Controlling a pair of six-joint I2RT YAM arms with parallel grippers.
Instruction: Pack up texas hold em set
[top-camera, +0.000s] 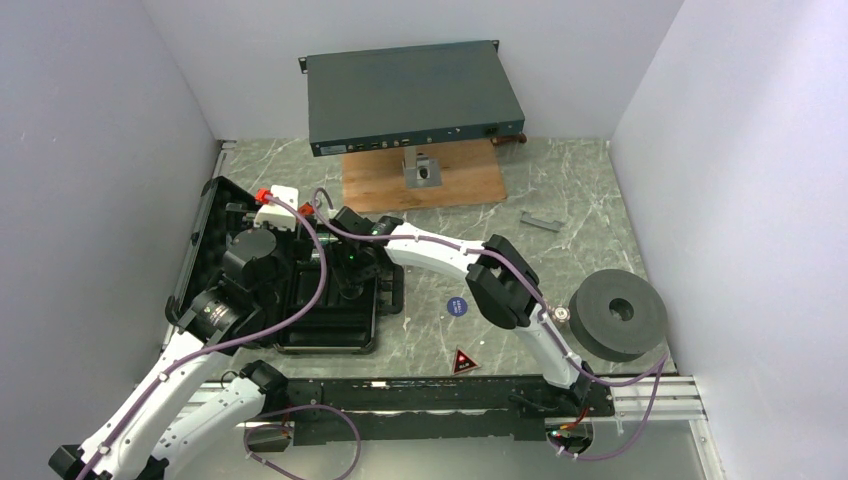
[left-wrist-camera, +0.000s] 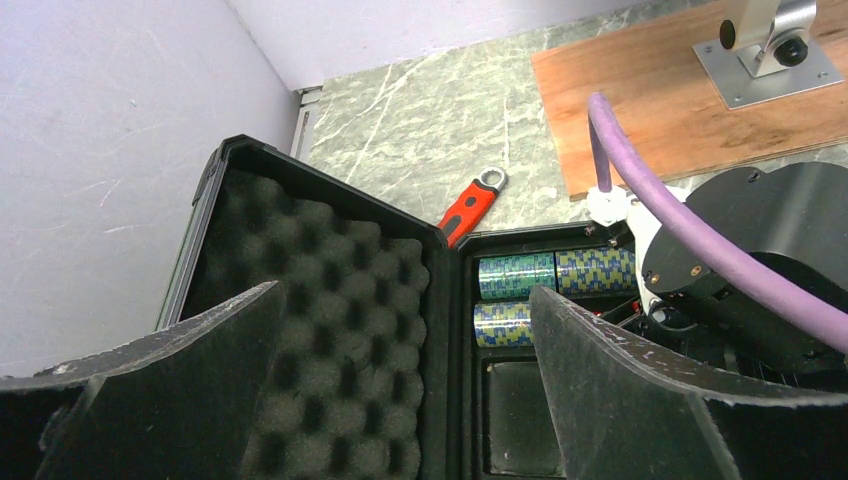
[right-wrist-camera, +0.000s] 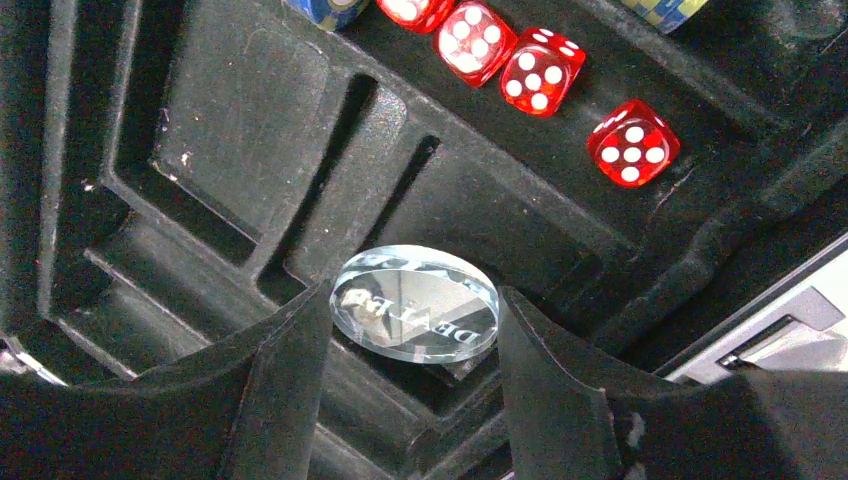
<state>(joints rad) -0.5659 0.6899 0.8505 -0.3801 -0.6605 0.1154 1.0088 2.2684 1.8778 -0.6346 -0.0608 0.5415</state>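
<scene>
Grey marbled tabletop, white walls.

Top view: black case (top-camera: 330, 340) open at left, both arms over it. Blue disc (top-camera: 457, 306) and red triangle marker (top-camera: 463, 361) lie outside it, not yet packed.

Left wrist: left gripper (left-wrist-camera: 400, 300) spread wide and empty over foam lid (left-wrist-camera: 330, 330). Chip stacks (left-wrist-camera: 555, 272) sit slotted in the case.

Right wrist: right gripper (right-wrist-camera: 412, 300) clamps clear dealer button (right-wrist-camera: 415, 315) above the tray, near red dice (right-wrist-camera: 540, 70), likely for seating.

Open black case (top-camera: 340, 325), chips (left-wrist-camera: 555, 272), red dice (right-wrist-camera: 540, 72) inside, dealer button (right-wrist-camera: 415, 315) held above — blue disc (top-camera: 457, 306), red triangle (top-camera: 463, 361) outside
</scene>
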